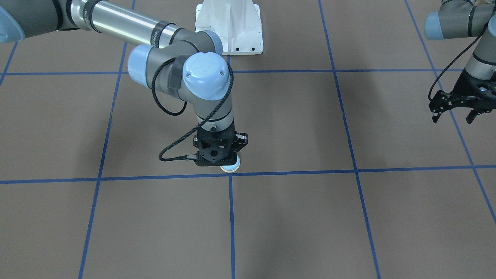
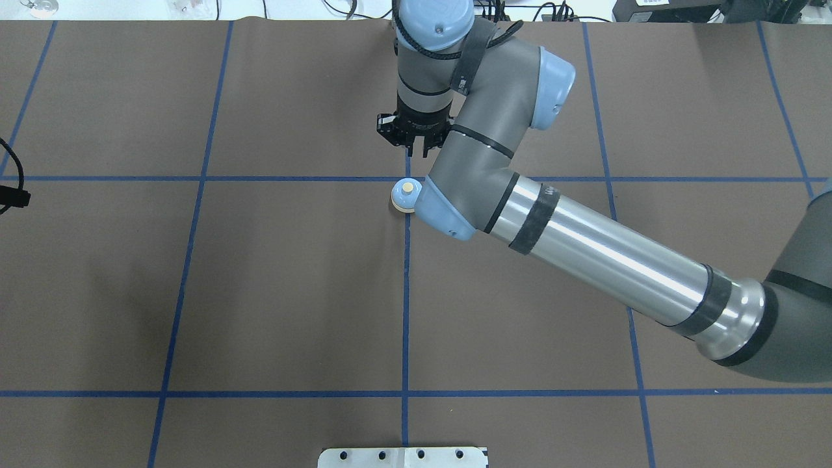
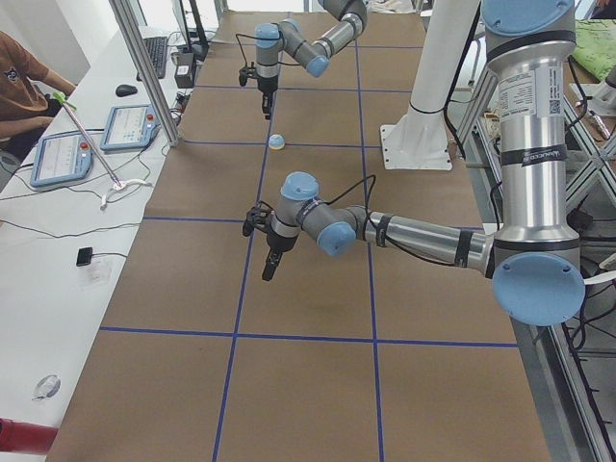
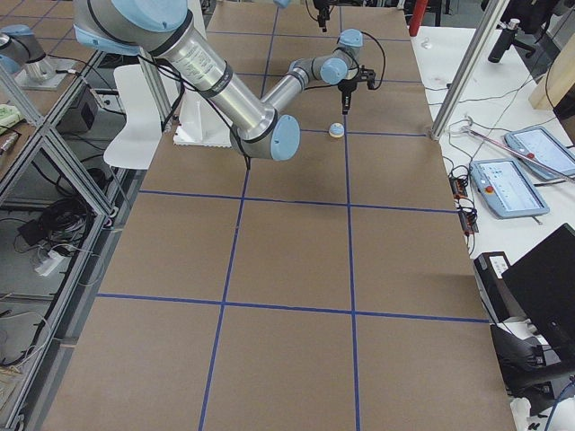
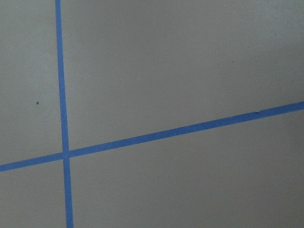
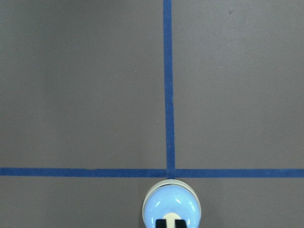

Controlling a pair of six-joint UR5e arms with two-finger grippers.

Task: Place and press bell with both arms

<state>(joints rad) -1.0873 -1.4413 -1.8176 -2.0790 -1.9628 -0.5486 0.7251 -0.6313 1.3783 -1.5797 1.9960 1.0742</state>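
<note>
On the counter (image 2: 260, 292), my right arm (image 2: 585, 247) reaches to mid-grid. The left tool (image 1: 453, 115) is well apart, spread wide and empty. The right tool (image 6: 171, 223) is slightly open and opening, holding nothing, over the bell (image 2: 404, 194), which stands at a tape crossing (image 6: 170, 172). I judge the pressing step is over. Next, the right arm moves away from the bell, its tool opening.

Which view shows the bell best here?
Overhead exterior: the bell sits nearly whole, cream button visible. Right wrist crops it at the frame's bottom; front-facing shows only a sliver; both side views show it tiny; left wrist misses it.
</note>
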